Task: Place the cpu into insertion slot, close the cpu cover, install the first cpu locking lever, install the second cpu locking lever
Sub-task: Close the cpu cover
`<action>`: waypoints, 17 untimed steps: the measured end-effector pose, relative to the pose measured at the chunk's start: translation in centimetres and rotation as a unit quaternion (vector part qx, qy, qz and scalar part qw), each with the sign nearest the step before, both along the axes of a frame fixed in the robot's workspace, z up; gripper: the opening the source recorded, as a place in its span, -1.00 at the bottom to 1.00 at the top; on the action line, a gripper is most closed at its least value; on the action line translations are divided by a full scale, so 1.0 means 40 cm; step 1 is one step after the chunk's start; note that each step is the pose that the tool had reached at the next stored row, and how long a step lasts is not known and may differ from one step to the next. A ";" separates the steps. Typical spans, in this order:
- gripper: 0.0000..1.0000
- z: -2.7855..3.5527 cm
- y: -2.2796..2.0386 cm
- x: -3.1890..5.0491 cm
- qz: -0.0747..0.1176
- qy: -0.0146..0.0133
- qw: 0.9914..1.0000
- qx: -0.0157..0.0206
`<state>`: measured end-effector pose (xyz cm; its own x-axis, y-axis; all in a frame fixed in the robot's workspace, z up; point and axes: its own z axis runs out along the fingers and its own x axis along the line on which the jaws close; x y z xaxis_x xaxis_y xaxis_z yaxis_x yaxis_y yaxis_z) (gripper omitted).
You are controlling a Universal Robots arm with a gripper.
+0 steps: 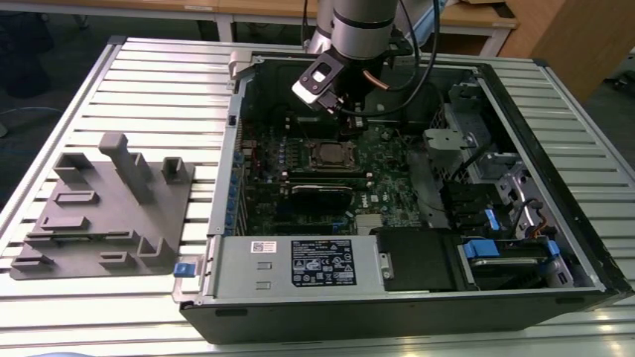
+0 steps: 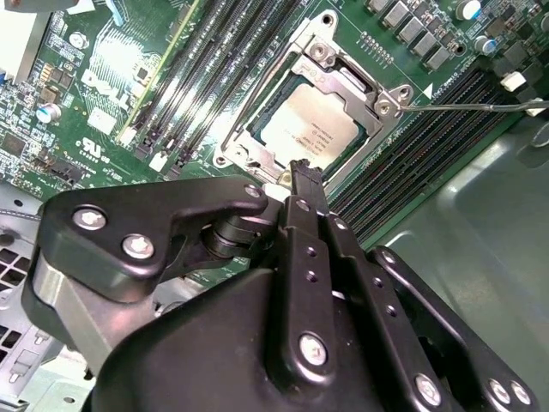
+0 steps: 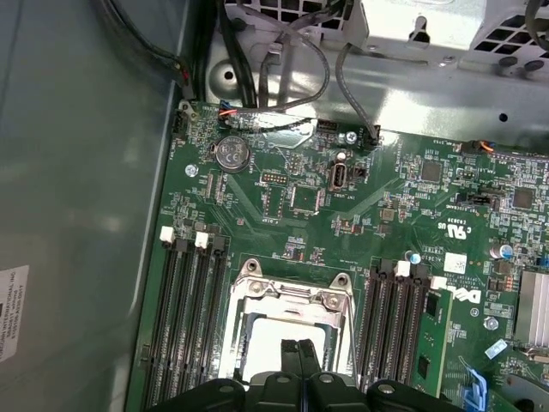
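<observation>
The cpu (image 2: pixel 313 129) lies flat in the insertion slot (image 1: pixel 332 156), its silver-grey top showing through the window of the cpu cover (image 2: pixel 339 70), which lies down over it. In the first wrist view the cover (image 3: pixel 292 300) frames the cpu (image 3: pixel 262 343) as well. A thin wire locking lever (image 2: pixel 463 107) runs out sideways from one corner of the socket. My gripper (image 2: pixel 304 172) hangs just above the socket's edge with its black fingers (image 3: pixel 290 350) pressed together and nothing between them. In the exterior view the gripper (image 1: pixel 349 123) is inside the open computer case, a little behind the socket.
Rows of memory slots (image 2: pixel 214 77) flank the socket on both sides. Cables (image 3: pixel 283 77) hang along the case's back wall. A labelled power supply box (image 1: pixel 297 264) fills the case's front, and drive bays (image 1: pixel 496 186) fill the exterior view's right. A grey fixture plate (image 1: pixel 100 216) lies on the table.
</observation>
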<state>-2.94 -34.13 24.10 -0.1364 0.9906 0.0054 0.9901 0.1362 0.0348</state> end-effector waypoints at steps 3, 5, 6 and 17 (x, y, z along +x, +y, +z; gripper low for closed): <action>-0.79 0.000 0.000 0.000 0.009 0.000 1.000 0.000; -0.79 0.000 0.000 0.000 0.022 0.000 1.000 0.000; -0.79 0.000 0.000 0.000 0.029 0.000 1.000 0.000; -0.79 0.000 0.000 0.000 0.058 0.000 0.998 0.000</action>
